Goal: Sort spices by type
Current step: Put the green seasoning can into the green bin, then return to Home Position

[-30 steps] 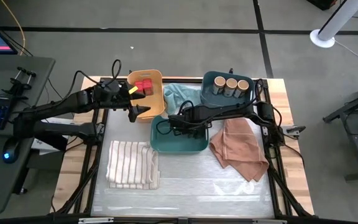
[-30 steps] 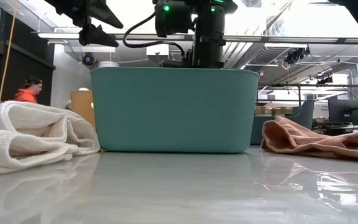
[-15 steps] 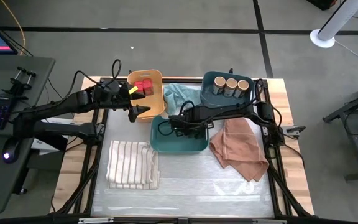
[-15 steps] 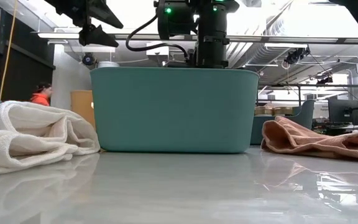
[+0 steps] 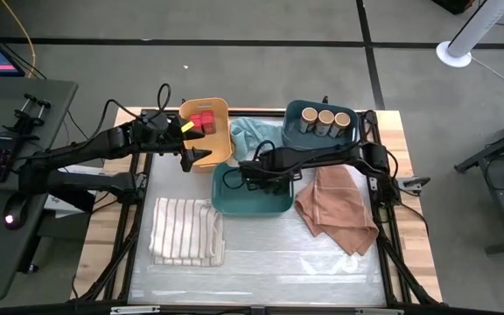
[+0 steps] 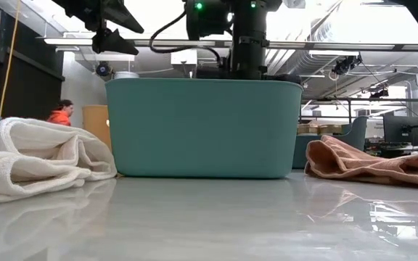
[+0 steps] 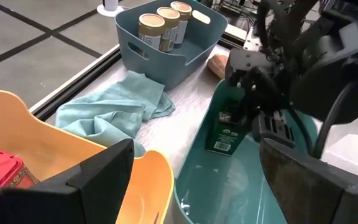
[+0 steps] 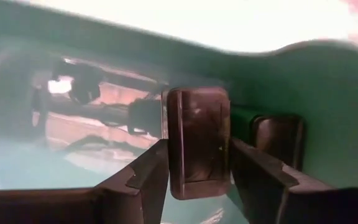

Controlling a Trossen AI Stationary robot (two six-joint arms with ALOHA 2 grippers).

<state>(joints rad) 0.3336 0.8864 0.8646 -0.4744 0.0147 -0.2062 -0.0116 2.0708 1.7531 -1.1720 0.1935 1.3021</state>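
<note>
Right gripper (image 8: 199,163) clamped on upright green tin (image 8: 199,142) with dark lid, held inside teal bin (image 5: 274,203) at table centre. Left gripper (image 5: 192,142) fingers apart, hovering over near edge of yellow bin (image 5: 219,144), far left.

Right gripper (image 8: 199,163) clamped, left gripper (image 5: 194,144) spread

both arms are matte black, chunky jointed segments with loose black cables looping off them. left black two-finger gripper (image 5: 192,143) has a yellow tag near the wrist, upper left of centre in the high view. right black gripper (image 6: 247,43) shows green LEDs at the top of the low view; its fingers (image 8: 143,174) are blocky dark brown-black plastic.
</note>
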